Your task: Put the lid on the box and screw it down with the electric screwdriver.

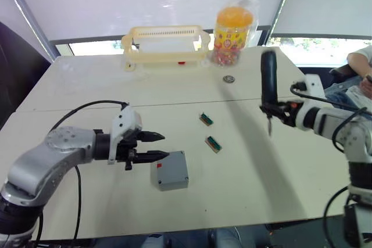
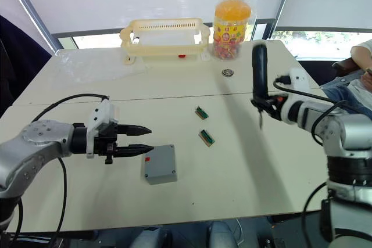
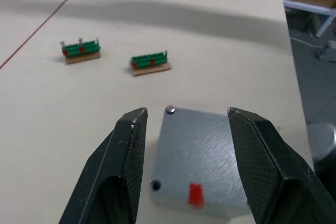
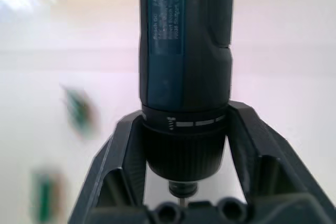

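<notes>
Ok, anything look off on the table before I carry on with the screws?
Nothing is spilled or damaged. The box sits slightly skewed to the table edge, lid on, just past the open left gripper's fingertips. The right gripper holds the electric screwdriver upright, well clear of the box.

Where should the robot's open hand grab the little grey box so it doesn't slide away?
Best guess: across two opposite side walls of the box, coming in level from the robot's left, where the open left gripper already is. The walls are flat and parallel; the top is too wide.

Bare bench (image 2: pixel 250 166) lies at the box's (image 2: pixel 160 164) 3 o'clock; two green parts (image 2: pixel 206 137) sit at 1 o'clock.
</notes>
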`<control>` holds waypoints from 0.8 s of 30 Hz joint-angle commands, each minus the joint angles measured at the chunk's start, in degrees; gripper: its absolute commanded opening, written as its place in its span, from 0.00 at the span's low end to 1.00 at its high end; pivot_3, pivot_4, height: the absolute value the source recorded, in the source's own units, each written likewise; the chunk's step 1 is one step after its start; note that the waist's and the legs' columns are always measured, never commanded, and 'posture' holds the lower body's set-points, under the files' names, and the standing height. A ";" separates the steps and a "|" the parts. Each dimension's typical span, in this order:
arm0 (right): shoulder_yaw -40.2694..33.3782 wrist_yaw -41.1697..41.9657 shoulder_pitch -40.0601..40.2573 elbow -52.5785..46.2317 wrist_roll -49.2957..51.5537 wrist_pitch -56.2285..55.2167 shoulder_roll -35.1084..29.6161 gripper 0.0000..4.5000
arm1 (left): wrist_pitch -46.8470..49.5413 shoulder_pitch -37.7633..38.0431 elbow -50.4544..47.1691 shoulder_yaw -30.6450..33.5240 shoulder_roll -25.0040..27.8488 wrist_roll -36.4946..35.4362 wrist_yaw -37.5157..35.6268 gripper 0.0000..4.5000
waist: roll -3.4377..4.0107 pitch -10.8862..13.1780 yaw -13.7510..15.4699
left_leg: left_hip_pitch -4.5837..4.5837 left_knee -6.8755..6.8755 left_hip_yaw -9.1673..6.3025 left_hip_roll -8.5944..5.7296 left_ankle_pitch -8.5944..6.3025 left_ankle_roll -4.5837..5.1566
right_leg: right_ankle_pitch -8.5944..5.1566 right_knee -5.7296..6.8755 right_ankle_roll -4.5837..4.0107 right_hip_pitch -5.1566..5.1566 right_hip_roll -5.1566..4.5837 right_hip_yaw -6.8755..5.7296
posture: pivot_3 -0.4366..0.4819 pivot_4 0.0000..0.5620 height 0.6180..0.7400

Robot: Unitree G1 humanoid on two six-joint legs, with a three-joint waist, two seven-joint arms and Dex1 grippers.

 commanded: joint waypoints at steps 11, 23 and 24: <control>20.51 0.39 11.72 -14.37 -4.03 -23.28 26.16 0.39 | -1.37 -0.23 -0.81 -4.79 1.24 3.82 -3.45 0.55 | 0.04 0.02 0.09 | 0.06 0.09 -0.06 -0.06 0.06 -0.10 | 0.01 0.03 -0.01 0.10 -0.19 0.03 | 0.48 0.27 1.00; 25.23 2.06 18.28 -14.34 -9.96 -28.57 25.18 0.39 | -3.89 1.65 -1.32 -9.18 -4.76 9.20 1.59 0.55 | 0.03 0.02 -0.11 | 0.15 0.06 -0.06 -0.11 0.07 -0.13 | 0.01 0.09 -0.02 0.12 -0.12 0.01 | 0.48 0.27 1.00; 25.43 1.93 18.37 -14.41 -10.11 -28.59 25.34 0.39 | -4.05 1.63 -1.20 -9.58 -5.22 9.55 1.90 0.55 | 0.03 0.02 -0.10 | 0.15 0.06 -0.07 -0.11 0.07 -0.13 | 0.01 0.10 -0.02 0.12 -0.12 0.01 | 0.48 0.27 1.00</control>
